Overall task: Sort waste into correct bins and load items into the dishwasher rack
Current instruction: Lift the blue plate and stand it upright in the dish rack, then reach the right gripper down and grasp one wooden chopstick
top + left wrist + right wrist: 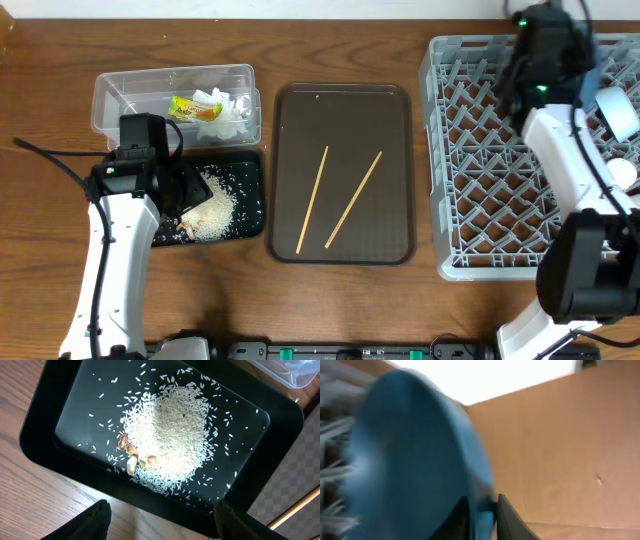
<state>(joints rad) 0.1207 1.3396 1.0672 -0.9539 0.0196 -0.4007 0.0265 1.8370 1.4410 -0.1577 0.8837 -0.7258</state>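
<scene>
My left gripper (162, 520) hangs open over the near edge of the flat black tray (65, 415), nothing between its fingers (92, 522). A heap of rice scraps (172, 435) with a few brown bits (131, 455) lies in that tray. The clear box (110, 95) behind it holds white tissue (232, 108) and a yellow-green wrapper (190, 107). Two chopsticks (313, 198) lie on the brown tray (345, 110). My right gripper (482, 510) is over the far right of the grey rack (480, 170), fingers pinching the rim of the upright dark-blue plate (410, 450); the view is blurred.
A pale blue-and-white dish (615, 110) and another whitish item (622, 172) sit in the rack's right side, partly behind my right arm (560, 150). A cardboard wall (560, 445) stands beyond the rack. Rack pegs (332, 475) show left of the plate.
</scene>
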